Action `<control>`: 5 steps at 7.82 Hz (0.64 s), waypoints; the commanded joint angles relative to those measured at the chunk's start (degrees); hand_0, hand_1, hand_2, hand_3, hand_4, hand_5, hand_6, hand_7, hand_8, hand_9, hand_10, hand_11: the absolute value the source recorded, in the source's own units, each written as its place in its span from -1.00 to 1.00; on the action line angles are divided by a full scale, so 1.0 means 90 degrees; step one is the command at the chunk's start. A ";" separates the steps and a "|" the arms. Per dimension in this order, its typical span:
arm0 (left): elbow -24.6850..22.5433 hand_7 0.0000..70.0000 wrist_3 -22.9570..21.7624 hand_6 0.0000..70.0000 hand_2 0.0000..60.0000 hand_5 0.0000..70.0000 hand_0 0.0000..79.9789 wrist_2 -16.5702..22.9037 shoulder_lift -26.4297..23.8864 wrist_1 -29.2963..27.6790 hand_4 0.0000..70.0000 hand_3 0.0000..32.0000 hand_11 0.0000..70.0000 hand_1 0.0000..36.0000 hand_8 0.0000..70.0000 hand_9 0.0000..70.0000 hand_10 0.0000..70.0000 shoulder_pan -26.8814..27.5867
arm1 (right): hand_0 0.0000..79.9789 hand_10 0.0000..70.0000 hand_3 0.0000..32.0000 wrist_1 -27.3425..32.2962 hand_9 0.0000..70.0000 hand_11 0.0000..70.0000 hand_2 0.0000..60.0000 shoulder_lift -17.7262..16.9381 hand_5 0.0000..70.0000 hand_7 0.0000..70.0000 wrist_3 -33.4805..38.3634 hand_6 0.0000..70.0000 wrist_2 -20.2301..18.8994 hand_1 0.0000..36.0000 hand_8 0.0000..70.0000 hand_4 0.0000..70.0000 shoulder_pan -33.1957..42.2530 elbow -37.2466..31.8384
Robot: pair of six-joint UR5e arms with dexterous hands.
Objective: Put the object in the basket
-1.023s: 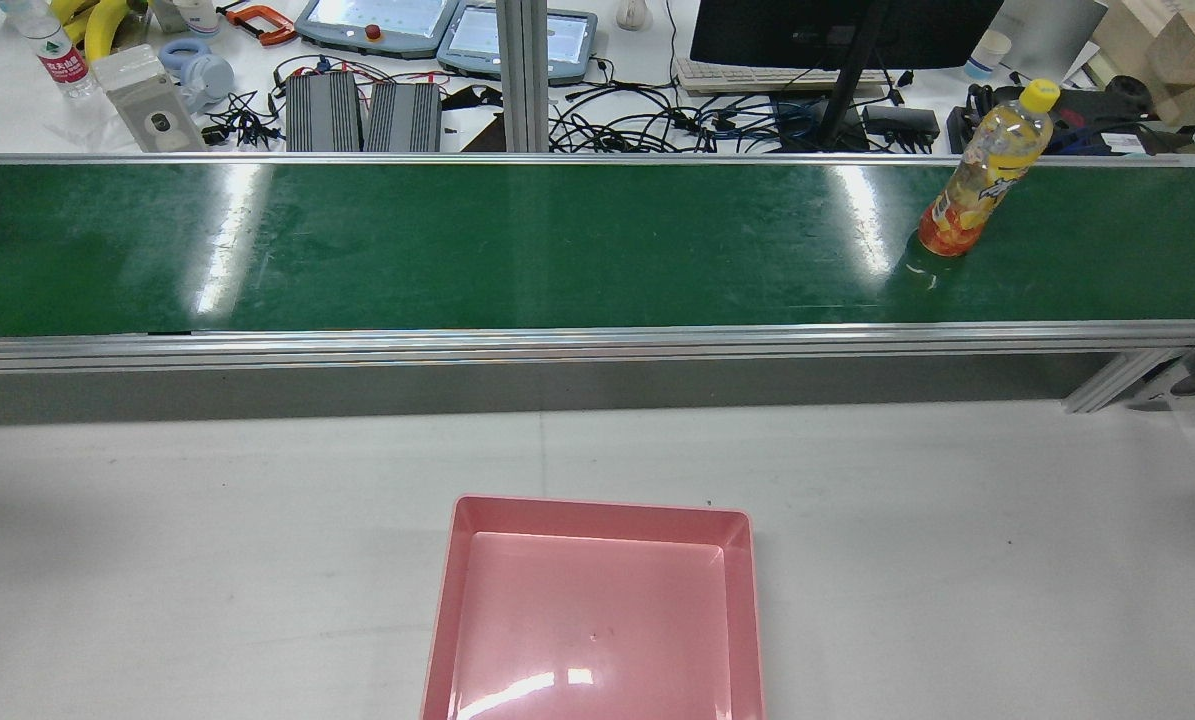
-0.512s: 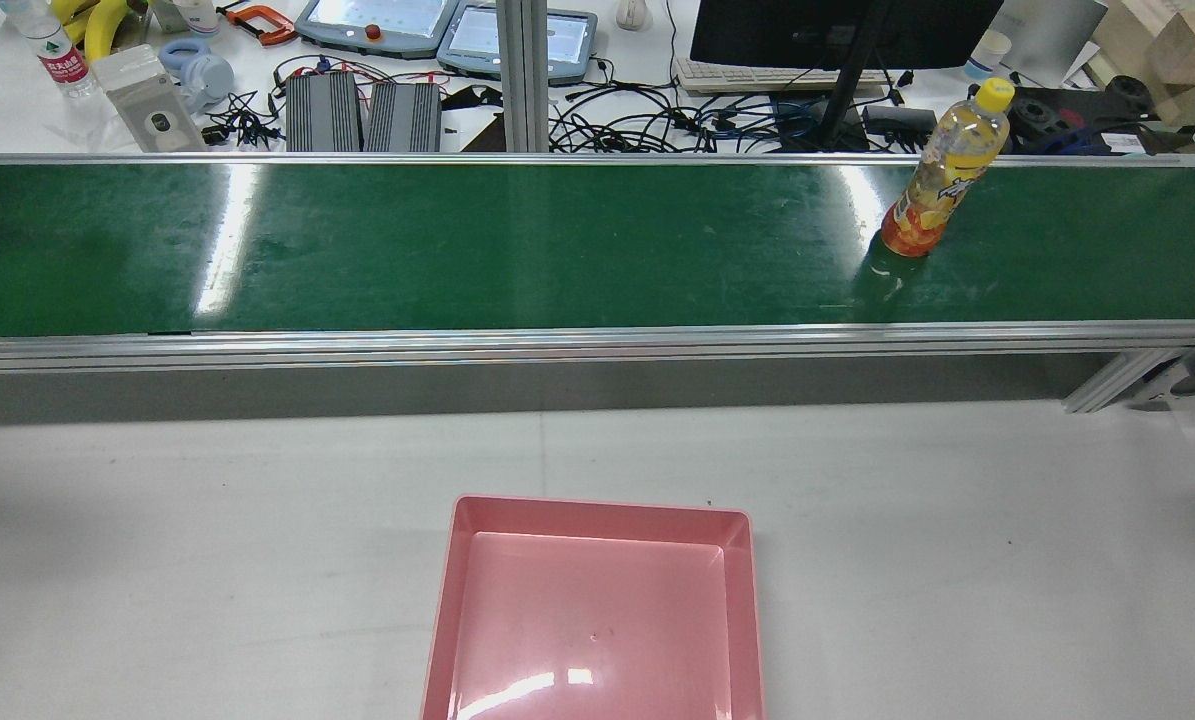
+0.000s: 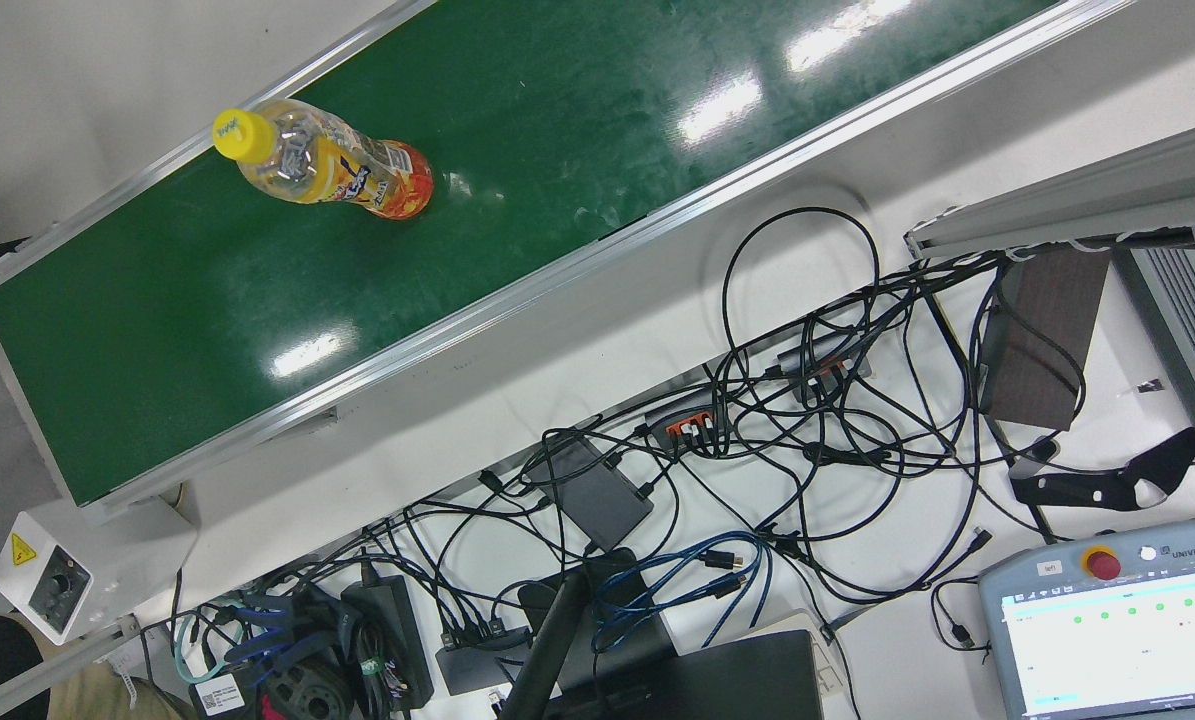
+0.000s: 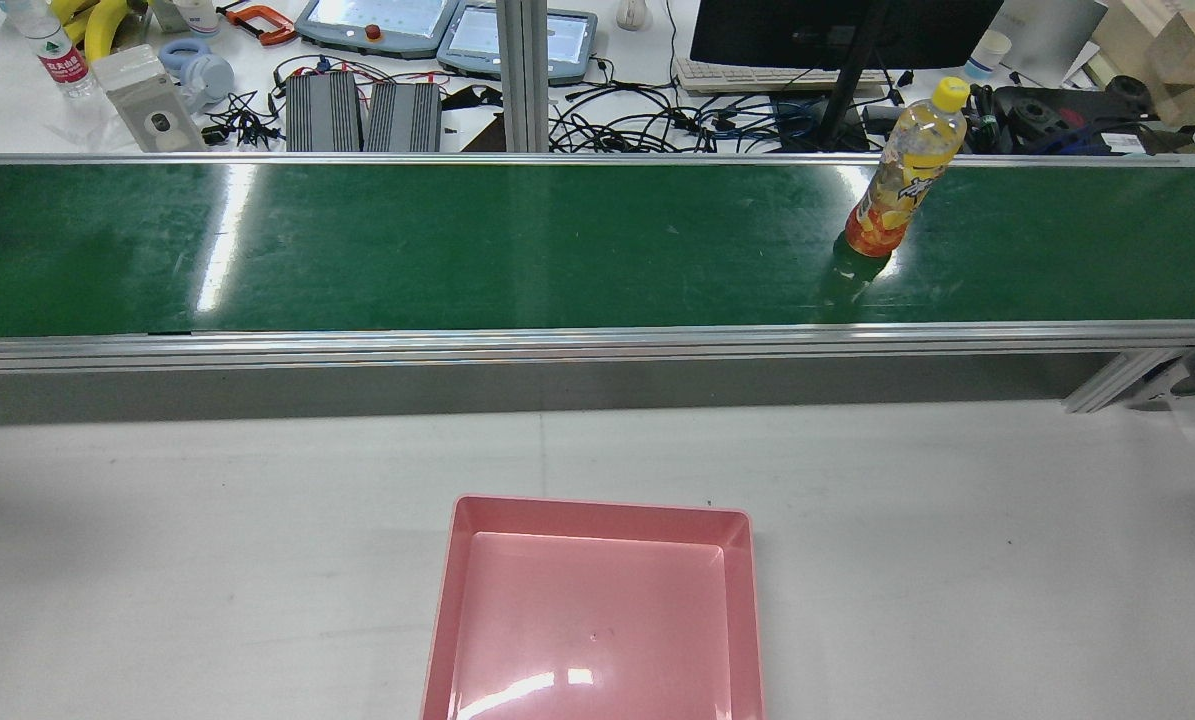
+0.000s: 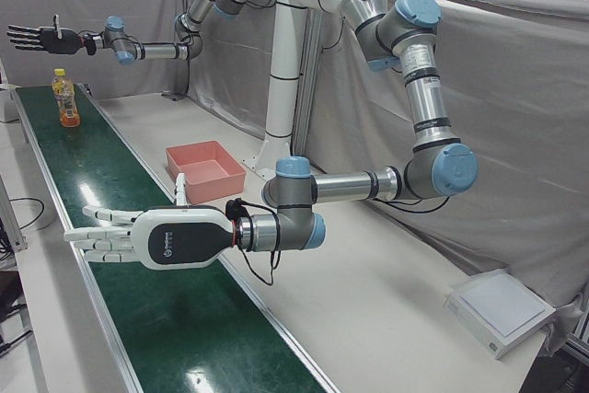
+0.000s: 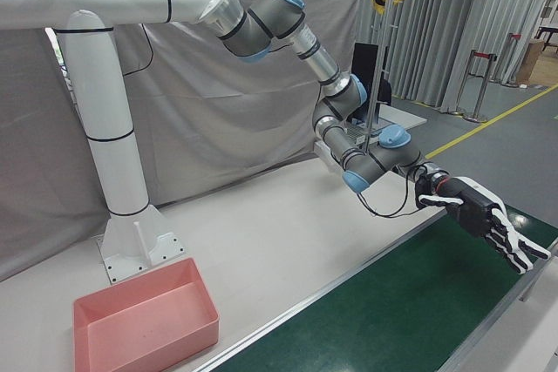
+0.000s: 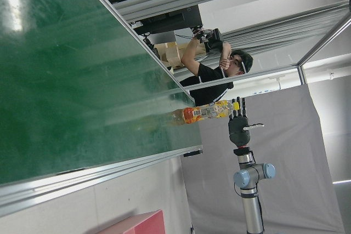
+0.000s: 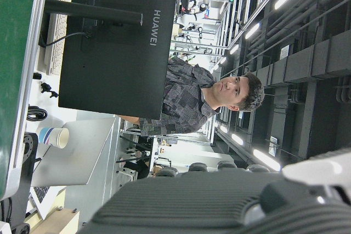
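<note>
One bottle stands upright on the green belt, upper right of the rear view. Both robot hands hold nothing, fingers spread: left, right. Lower centre sits the pink basket on the bench.

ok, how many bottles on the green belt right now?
1. A yellow-capped orange drink bottle stands upright on the conveyor belt, toward its right end in the rear view. The belt's far ends run out of frame.

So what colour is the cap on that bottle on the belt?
Yellow. The cap on the bottle shows best in the front view.
</note>
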 commanded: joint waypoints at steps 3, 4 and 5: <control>0.0052 -1.00 0.0020 -1.00 -1.00 -0.61 0.19 0.0010 -0.0019 0.0155 -0.51 -1.00 -0.73 -0.73 -0.84 -0.76 -0.83 0.0149 | -1.00 -1.00 -1.00 0.0000 -1.00 -1.00 -1.00 -0.0006 -1.00 -1.00 0.0000 -1.00 0.0000 -1.00 -1.00 -1.00 0.0001 0.0000; 0.0062 -1.00 0.0020 -1.00 -1.00 -0.61 0.19 0.0029 -0.0020 0.0176 -0.52 -1.00 -0.74 -0.74 -0.84 -0.76 -0.83 0.0189 | -1.00 -1.00 -1.00 0.0000 -1.00 -1.00 -1.00 0.0003 -1.00 -1.00 0.0000 -1.00 0.0000 -1.00 -1.00 -1.00 0.0001 0.0000; 0.0062 -1.00 0.0020 -1.00 -1.00 -0.61 0.19 0.0029 -0.0020 0.0176 -0.53 -1.00 -0.74 -0.75 -0.84 -0.75 -0.83 0.0189 | -1.00 -1.00 -1.00 0.0000 -1.00 -1.00 -1.00 -0.0006 -1.00 -1.00 0.0000 -1.00 0.0000 -1.00 -1.00 -1.00 0.0001 0.0000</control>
